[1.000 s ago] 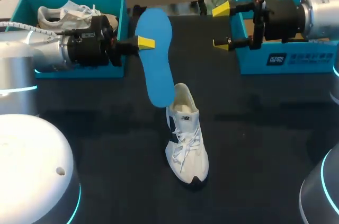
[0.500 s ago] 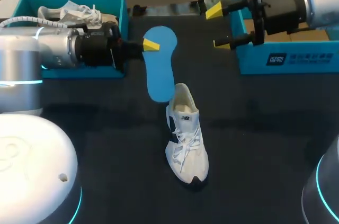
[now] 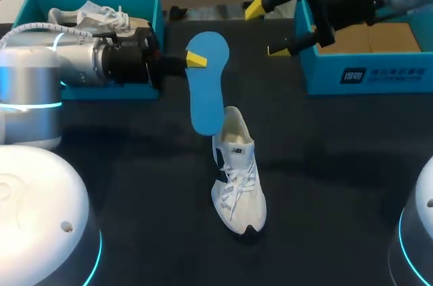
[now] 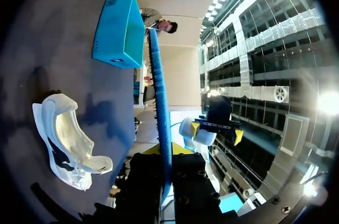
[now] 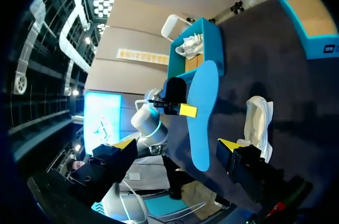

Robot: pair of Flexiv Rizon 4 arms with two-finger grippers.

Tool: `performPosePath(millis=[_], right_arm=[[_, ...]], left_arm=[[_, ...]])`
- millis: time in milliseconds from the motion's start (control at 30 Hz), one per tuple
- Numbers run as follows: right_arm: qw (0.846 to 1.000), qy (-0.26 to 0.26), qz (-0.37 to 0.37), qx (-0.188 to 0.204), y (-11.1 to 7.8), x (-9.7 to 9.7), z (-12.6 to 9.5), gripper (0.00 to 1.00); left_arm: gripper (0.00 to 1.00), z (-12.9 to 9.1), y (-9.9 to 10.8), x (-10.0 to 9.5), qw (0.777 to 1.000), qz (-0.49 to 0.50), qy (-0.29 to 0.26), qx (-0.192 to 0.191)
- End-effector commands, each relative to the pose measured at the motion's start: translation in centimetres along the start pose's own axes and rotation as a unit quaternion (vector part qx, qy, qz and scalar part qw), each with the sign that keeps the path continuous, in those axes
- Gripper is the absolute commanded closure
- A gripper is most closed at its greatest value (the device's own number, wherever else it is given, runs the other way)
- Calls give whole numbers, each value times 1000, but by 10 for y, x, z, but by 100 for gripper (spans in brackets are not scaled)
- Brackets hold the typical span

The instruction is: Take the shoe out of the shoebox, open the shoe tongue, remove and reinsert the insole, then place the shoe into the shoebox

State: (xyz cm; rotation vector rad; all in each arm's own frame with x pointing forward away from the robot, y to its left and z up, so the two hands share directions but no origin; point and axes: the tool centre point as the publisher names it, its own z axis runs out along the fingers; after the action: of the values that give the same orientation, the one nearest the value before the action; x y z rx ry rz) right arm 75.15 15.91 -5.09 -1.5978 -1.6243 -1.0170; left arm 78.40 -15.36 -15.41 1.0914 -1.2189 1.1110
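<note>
Right claw (image 3: 266, 29) risen farther back, spread empty, left claw (image 3: 196, 60) level, pinching blue insole (image 3: 206, 97) near shoe (image 3: 237, 178)

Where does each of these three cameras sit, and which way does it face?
Head view: above and behind the robot, looking down on the table; it shows the left end effector pinching the insole and the right end effector open.
Left wrist view: on the left wrist, looking out past the edge-on insole to the shoe.
Right wrist view: on the right wrist, facing the left end effector, framed by its own open end effector.
All three views share the insole and the shoe.
</note>
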Motion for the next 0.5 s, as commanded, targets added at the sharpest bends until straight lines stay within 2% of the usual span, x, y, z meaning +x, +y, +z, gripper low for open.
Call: performPosePath(millis=[33, 267, 400, 500], right_arm=[[997, -83, 0, 1, 0, 13, 2, 0], [989, -145, -1, 13, 2, 28, 9, 0], [974, -225, 12, 29, 8, 40, 18, 0], [967, -252, 18, 24, 11, 44, 22, 0]], left_arm=[[100, 1, -7, -8, 1000, 8, 2, -15], [100, 2, -8, -12, 1000, 10, 0, -18], [100, 2, -8, -12, 1000, 10, 0, -18], [100, 2, -8, -12, 1000, 10, 0, -18]])
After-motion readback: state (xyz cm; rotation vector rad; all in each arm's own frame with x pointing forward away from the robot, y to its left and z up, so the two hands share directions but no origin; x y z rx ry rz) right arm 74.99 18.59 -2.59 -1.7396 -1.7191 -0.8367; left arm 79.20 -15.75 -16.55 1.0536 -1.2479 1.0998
